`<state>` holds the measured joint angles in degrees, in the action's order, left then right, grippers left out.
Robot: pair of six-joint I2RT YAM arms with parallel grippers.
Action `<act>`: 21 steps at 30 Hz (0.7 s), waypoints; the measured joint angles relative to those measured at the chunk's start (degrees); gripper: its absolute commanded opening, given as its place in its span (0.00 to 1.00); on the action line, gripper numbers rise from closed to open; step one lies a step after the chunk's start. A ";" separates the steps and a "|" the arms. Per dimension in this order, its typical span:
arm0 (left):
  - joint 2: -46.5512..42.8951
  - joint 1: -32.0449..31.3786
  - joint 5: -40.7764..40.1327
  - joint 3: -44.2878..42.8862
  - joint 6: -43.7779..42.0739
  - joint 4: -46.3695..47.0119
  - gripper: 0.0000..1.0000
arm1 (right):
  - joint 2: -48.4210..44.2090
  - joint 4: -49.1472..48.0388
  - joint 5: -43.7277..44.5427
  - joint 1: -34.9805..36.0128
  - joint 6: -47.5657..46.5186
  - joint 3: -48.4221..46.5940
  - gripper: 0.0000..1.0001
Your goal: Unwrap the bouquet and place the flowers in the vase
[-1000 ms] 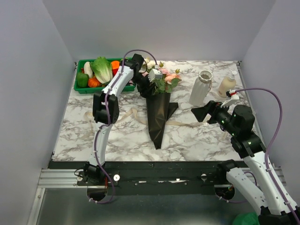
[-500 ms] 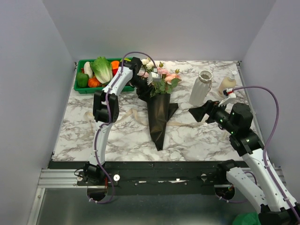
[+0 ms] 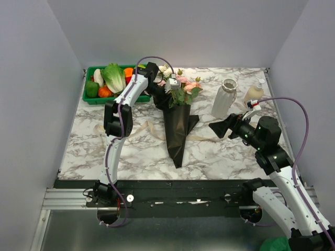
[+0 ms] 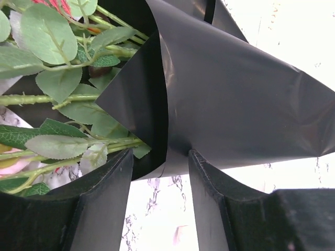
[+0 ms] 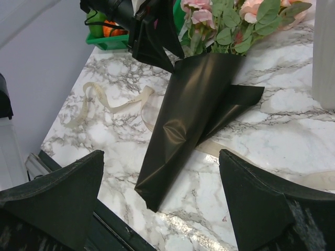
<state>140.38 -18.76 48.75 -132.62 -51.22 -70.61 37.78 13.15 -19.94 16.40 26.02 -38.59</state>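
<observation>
Arm on left (image 3: 128, 95) stretched to bouquet (image 3: 178, 91), left pincer (image 4: 159, 154) part-open astride its paper (image 4: 235, 104), right pincer (image 5: 161, 156) wide, aloft

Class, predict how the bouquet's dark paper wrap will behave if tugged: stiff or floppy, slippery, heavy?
Probably floppy: the paper wrap is creased, one flap splayed on the table. Its glossy sheen suggests it may slip in a grip. Likely light, so tugging may drag the whole bouquet.

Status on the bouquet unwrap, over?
Left gripper open, straddling wrapper edge. Right gripper open, empty, hovering. Bouquet wrapped, ribbon off. Vase upright, nothing blocking.
</observation>
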 measured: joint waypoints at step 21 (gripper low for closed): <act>-0.31 -1.25 4.07 -3.02 -4.87 -5.46 0.00 | -0.31 -1.18 -0.90 0.00 1.49 0.02 0.96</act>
<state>140.07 -20.01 52.82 -135.63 -56.10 -76.07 37.47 11.97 -20.84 16.40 27.51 -38.57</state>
